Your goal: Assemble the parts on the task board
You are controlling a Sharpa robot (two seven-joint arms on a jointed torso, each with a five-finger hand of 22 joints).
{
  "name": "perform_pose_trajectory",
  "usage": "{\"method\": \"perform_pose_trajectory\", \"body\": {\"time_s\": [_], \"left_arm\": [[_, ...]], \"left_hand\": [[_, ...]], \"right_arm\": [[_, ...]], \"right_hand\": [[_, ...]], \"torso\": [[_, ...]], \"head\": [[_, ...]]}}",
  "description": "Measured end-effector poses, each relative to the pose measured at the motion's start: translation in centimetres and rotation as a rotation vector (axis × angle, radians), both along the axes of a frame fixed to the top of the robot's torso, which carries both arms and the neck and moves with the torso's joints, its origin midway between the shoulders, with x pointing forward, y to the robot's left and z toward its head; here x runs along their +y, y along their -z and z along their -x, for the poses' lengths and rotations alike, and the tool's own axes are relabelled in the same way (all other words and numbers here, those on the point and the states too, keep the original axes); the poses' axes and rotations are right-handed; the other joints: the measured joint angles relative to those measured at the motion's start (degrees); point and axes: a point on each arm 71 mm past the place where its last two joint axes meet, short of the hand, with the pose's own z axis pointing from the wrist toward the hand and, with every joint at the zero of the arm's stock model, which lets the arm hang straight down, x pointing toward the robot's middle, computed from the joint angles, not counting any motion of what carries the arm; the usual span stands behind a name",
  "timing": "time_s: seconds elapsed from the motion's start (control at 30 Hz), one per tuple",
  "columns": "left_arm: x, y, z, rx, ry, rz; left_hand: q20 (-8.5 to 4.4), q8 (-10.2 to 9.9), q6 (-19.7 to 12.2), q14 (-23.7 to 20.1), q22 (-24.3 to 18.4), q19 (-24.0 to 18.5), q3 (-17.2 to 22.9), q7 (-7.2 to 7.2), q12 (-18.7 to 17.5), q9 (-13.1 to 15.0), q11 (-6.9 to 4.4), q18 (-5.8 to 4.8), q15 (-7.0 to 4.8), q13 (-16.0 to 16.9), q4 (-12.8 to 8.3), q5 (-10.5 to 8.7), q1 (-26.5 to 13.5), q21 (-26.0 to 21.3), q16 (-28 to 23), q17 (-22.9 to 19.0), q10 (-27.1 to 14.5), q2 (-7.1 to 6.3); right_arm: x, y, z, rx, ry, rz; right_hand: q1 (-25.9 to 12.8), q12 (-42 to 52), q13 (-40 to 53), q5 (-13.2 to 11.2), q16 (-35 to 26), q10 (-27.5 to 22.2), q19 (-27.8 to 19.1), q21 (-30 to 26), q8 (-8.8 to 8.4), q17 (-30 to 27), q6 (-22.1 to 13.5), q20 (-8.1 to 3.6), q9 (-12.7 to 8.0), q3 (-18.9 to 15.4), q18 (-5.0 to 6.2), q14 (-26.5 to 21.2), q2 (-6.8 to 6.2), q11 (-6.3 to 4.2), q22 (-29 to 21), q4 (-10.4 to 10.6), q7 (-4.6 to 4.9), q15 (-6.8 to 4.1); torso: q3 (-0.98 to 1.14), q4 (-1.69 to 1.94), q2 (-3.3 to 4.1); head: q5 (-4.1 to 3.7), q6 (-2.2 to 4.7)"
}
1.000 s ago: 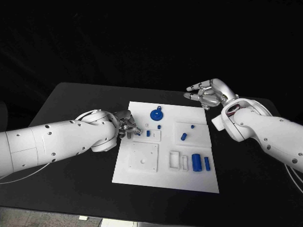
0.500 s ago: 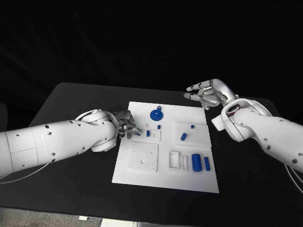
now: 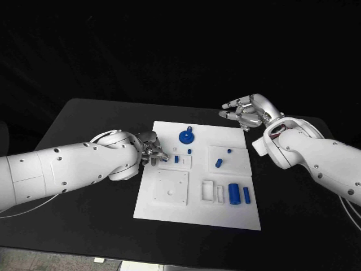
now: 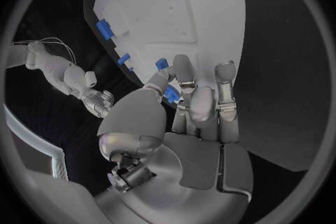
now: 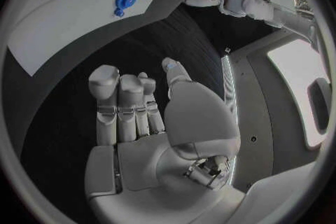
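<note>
A pick or placement at the left edge of the task board point(image 3: 198, 209) is judged to be the step in hand. The left hand point(image 3: 152, 150) is set at that edge, about the middle of the board's length, and in the left wrist view a small blue part point(image 4: 170, 95) is seen between the thumb and a fingertip of the left hand point(image 4: 192, 101), so the hand is taken to be pinching it. Whether the part is already seated in a recess or only lifted cannot be told. A second small blue part point(image 3: 177, 160) lies just right of the fingers on a raised white square.

The right hand point(image 3: 247, 112) is held off the far right corner of the board, over the black tabletop point(image 3: 91, 118), its fingers loosely apart and nothing in them.

Elsewhere on the board are a round blue knob point(image 3: 186, 136) at the far middle, a small blue peg point(image 3: 219, 163) to the right of centre, and a blue cylinder point(image 3: 234, 193) with a slimmer blue bar point(image 3: 247, 196) beside it near the right edge.

The next move is judged to call for a fine alignment of the pinched part over its seat, with a steady descent.

In the head view the pinch is hidden by the left hand's own fingers, but the board's recesses are clear enough for their shapes to be made out.
</note>
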Motion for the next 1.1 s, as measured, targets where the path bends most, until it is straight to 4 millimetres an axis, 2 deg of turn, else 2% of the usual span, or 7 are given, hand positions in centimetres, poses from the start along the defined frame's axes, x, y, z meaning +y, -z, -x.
{"method": "perform_pose_trajectory", "body": {"time_s": [0.47, 0.57, 0.73, 0.83, 1.1], "left_arm": [[-0.13, -0.11, -0.06, 0.006, 0.009, -0.015], [-0.24, -0.08, -0.05, 0.009, 0.012, -0.017], [-0.30, -0.09, -0.10, 0.010, 0.014, -0.020], [-0.33, -0.10, -0.13, 0.011, 0.014, -0.022], [-0.38, -0.12, -0.19, 0.014, 0.015, -0.028]], "left_hand": [[0.00, -0.26, 0.14, 0.00, -0.01, 0.00, -0.44, -0.11, 0.00, -0.99, 0.01, 0.00, 0.01, 0.15, 0.43, -1.31, 0.00, 0.00, 0.00, -0.34, 0.00, 0.00], [0.00, -0.26, 0.24, 0.00, -0.01, 0.00, -1.00, -0.12, 0.00, -1.15, 0.01, 0.01, 0.01, 0.19, 0.98, -2.00, 0.36, 0.00, 0.00, -0.34, 0.01, -0.11], [0.00, -0.26, 0.34, 0.00, -0.02, 0.00, -1.66, -0.04, 0.00, -1.18, 0.18, 0.00, 0.01, 0.19, 1.50, -3.62, 0.97, 0.00, 0.00, -0.31, 0.18, 0.42], [0.00, -0.25, 0.35, 0.00, -0.02, 0.00, -2.23, -0.03, 0.00, -1.19, 0.18, 0.00, 0.01, 0.09, 2.48, -3.81, 1.45, 0.00, 0.00, -0.27, 0.18, 0.37], [0.00, -0.13, 0.37, 0.00, -0.02, 0.00, -2.88, -0.02, 0.00, -1.19, 0.18, 0.00, 0.01, -0.09, 3.45, -4.26, 1.74, 0.00, 0.00, -0.27, 0.18, 0.22]], "right_arm": [[0.02, 0.16, 0.00, 0.003, 0.000, 0.000], [0.05, 0.20, 0.00, 0.004, 0.000, 0.000], [0.06, 0.24, 0.00, 0.005, 0.000, -0.001], [0.06, 0.25, 0.00, 0.005, 0.000, -0.001], [0.07, 0.26, 0.01, 0.005, 0.000, -0.001]], "right_hand": [[0.00, 0.00, 0.00, 0.00, 0.00, 0.00, 0.00, 0.00, 0.00, 0.00, 0.00, 0.00, 0.00, 0.00, -0.01, 0.00, 0.00, 0.00, 0.02, 0.00, 0.00, 0.00], [0.00, 0.00, 0.00, 0.00, 0.00, 0.00, 0.00, 0.00, 0.00, 0.00, 0.00, 0.00, 0.00, 0.00, 0.00, 0.00, 0.00, 0.00, 0.02, 0.00, 0.00, 0.00], [0.00, 0.00, 0.00, 0.00, 0.00, 0.00, 0.00, -0.31, 0.00, 0.00, 0.00, 0.00, 0.00, 0.00, -0.01, 0.00, 0.00, 0.00, 0.01, 0.00, 0.00, 0.00], [0.00, 0.00, 0.00, 0.00, 0.00, 0.00, 0.00, -0.32, 0.00, 0.00, 0.00, 0.00, 0.00, 0.00, 0.00, 0.00, 0.00, 0.00, 0.01, 0.00, 0.00, 0.00], [0.00, 0.00, 0.00, 0.00, 0.00, 0.00, 0.00, -0.32, 0.00, 0.00, 0.00, 0.00, 0.00, 0.00, -0.01, 0.00, 0.00, 0.00, 0.01, 0.00, 0.00, 0.00]], "torso": [[0.00, -0.02, 0.01], [0.00, -0.02, 0.01], [0.00, -0.05, 0.01], [0.01, -0.05, 0.01], [0.01, -0.05, 0.02]], "head": [[0.07, -0.13], [0.07, -0.13], [0.04, -0.18], [0.01, -0.20], [-0.03, -0.21]]}}
